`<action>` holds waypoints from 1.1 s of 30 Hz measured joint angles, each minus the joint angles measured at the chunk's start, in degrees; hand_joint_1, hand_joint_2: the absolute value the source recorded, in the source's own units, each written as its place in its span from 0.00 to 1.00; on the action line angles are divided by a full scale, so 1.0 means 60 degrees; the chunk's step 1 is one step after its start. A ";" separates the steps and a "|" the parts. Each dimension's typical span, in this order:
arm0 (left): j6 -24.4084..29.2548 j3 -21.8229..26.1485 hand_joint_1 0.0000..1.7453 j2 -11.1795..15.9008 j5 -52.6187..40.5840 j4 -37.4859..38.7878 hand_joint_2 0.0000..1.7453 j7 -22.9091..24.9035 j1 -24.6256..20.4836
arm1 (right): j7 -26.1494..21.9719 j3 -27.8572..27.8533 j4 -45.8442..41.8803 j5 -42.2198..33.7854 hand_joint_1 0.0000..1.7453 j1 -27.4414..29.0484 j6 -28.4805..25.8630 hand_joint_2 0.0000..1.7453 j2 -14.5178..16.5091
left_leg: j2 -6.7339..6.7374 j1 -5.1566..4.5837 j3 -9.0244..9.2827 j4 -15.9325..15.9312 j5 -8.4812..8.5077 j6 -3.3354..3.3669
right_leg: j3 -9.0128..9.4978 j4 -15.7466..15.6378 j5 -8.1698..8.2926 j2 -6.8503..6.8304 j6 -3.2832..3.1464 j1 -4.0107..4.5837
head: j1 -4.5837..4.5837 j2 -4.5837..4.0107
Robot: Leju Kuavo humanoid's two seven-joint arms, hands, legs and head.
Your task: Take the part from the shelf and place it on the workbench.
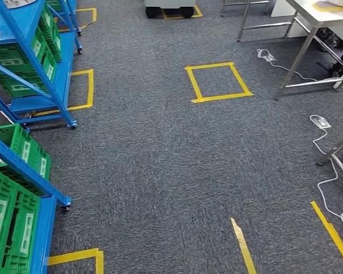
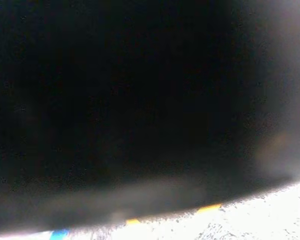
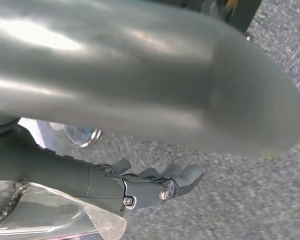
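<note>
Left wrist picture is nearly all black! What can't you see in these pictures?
- Left wrist view: a dark blur close to the camera hides nearly everything above a strip of floor.
- Right wrist view: the rest of the clear wrapping by the right robot wrist, cut off by the edge.
- Head view: shelf and workbench are cut off by the edges; the labels on the green crates are too small to read.

Grey speckled carpet (image 1: 161, 160) covers the floor, marked with a yellow tape square (image 1: 218, 81) and other tape strips. Blue racks (image 1: 53, 68) with green crates (image 1: 10, 222) line the left; steel-legged tables (image 1: 307, 34) and white cables (image 1: 329, 171) stand right
</note>
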 joint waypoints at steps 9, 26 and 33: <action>0.0026 0.0004 0.00 -0.0013 0.0089 0.0030 0.00 0.0010 -0.0036 | -0.0036 0.0016 0.0004 -0.0006 0.00 0.0009 0.0010 0.00 -0.0026 | 0.0330 0.0038 -0.0609 0.1009 -0.0566 -0.0406 | 0.0715 -0.1549 0.0510 0.0184 -0.0251 -0.0003 | -0.0061 0.0000; -0.0031 0.0011 0.00 0.0005 0.0188 0.0033 0.00 -0.0019 -0.0011 | 0.0001 0.0136 0.0000 -0.0006 0.00 -0.0049 0.0007 0.00 -0.0045 | 0.0649 -0.0027 0.0112 -0.0192 0.0016 0.0023 | 0.0773 -0.1466 0.0243 -0.0321 0.0082 0.0069 | -0.0059 0.0000; -0.0079 0.0015 0.00 -0.0008 0.0282 0.0033 0.00 -0.0019 0.0017 | -0.0020 0.0240 0.0000 -0.0004 0.00 -0.0042 0.0004 0.00 -0.0053 | 0.0578 0.0021 0.0204 -0.0269 0.0030 0.0071 | -0.0396 0.0628 -0.0345 -0.0280 0.0210 -0.0052 | 0.0021 0.0001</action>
